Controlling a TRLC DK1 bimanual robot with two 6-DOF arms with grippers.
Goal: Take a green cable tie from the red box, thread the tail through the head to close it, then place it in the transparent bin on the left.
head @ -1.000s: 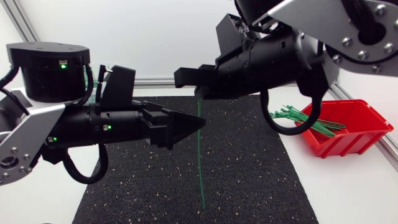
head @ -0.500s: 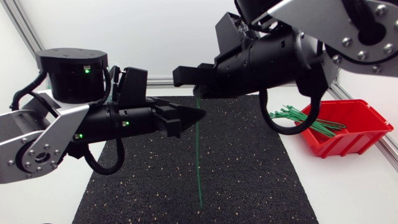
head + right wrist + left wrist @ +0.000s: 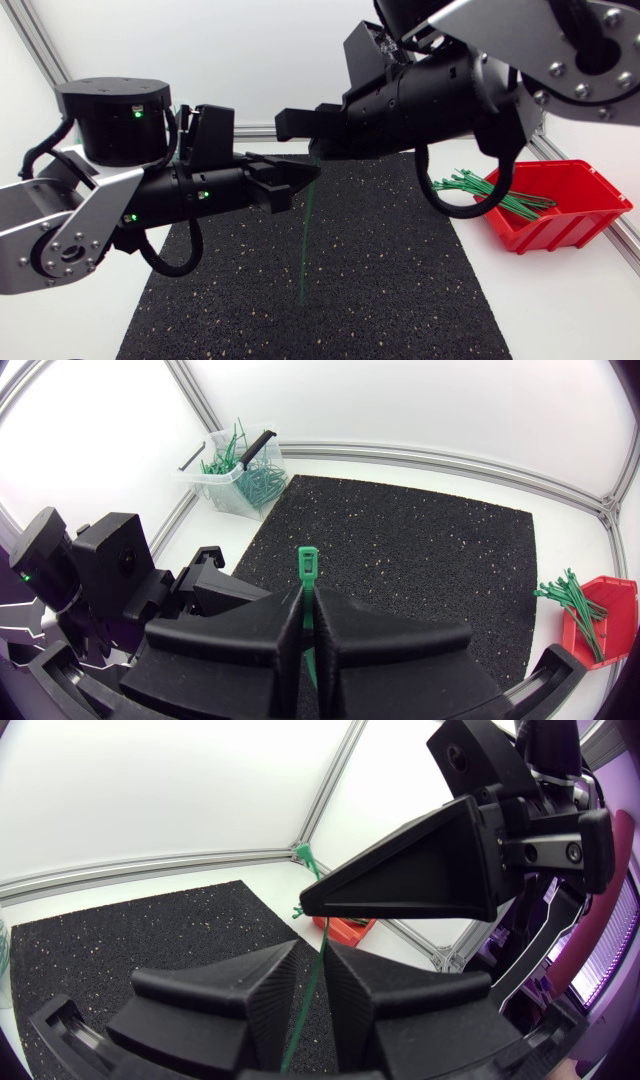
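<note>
A green cable tie (image 3: 308,235) hangs over the black mat, with its head (image 3: 308,560) poking out above the fingertips of my right gripper (image 3: 305,595), which is shut on it. In the head view the right gripper (image 3: 290,120) comes in from the right and the strap slants down to the left. My left gripper (image 3: 315,172) meets the strap just below. In the left wrist view the strap (image 3: 318,970) runs through the narrow gap in the left gripper (image 3: 312,952), whose fingers (image 3: 270,995) stand slightly apart. The red box (image 3: 565,215) holds more green ties (image 3: 490,195).
The transparent bin (image 3: 235,485) with several green ties stands off the mat's far left corner. The black mat (image 3: 400,290) covers the middle of the table. An aluminium frame rail (image 3: 450,465) runs along the table's back edge.
My left gripper's fingers have closed in from wide apart to a narrow gap around the strap. The strap's free lower end has swung to the left. The right arm has stayed put.
</note>
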